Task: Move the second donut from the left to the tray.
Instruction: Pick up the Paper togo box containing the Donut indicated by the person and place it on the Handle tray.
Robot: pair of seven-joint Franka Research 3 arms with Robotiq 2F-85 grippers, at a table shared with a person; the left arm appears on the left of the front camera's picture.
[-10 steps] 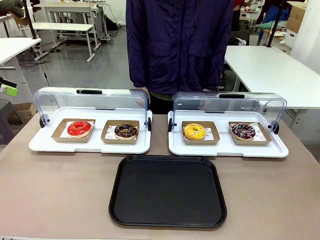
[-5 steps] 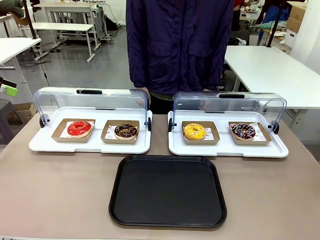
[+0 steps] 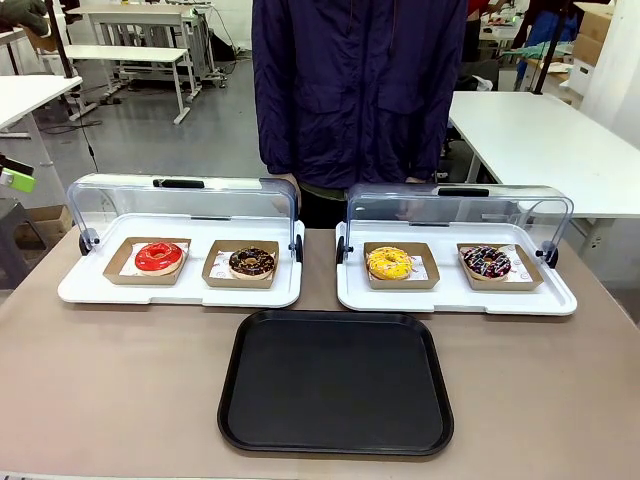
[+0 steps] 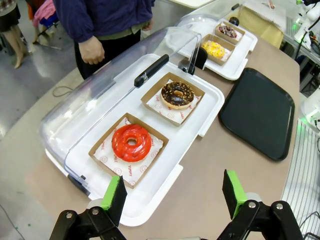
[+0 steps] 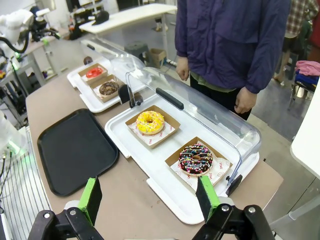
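The chocolate donut with yellowish drizzle (image 3: 252, 262) sits in its small brown cardboard tray, on the right half of the left white tray (image 3: 180, 290); it also shows in the left wrist view (image 4: 177, 95) and far off in the right wrist view (image 5: 108, 88). The black tray (image 3: 335, 382) lies bare in front of both white trays, also seen in the left wrist view (image 4: 257, 111) and right wrist view (image 5: 75, 150). My left gripper (image 4: 175, 192) hangs open above the table near the red donut's end. My right gripper (image 5: 148, 197) hangs open above the right white tray's near corner.
A red-glazed donut (image 3: 159, 257) shares the left white tray. The right white tray (image 3: 455, 296) holds a yellow donut (image 3: 388, 263) and a sprinkled chocolate donut (image 3: 486, 262). Both clear lids stand raised at the back. A person in a dark jacket (image 3: 360, 90) stands behind.
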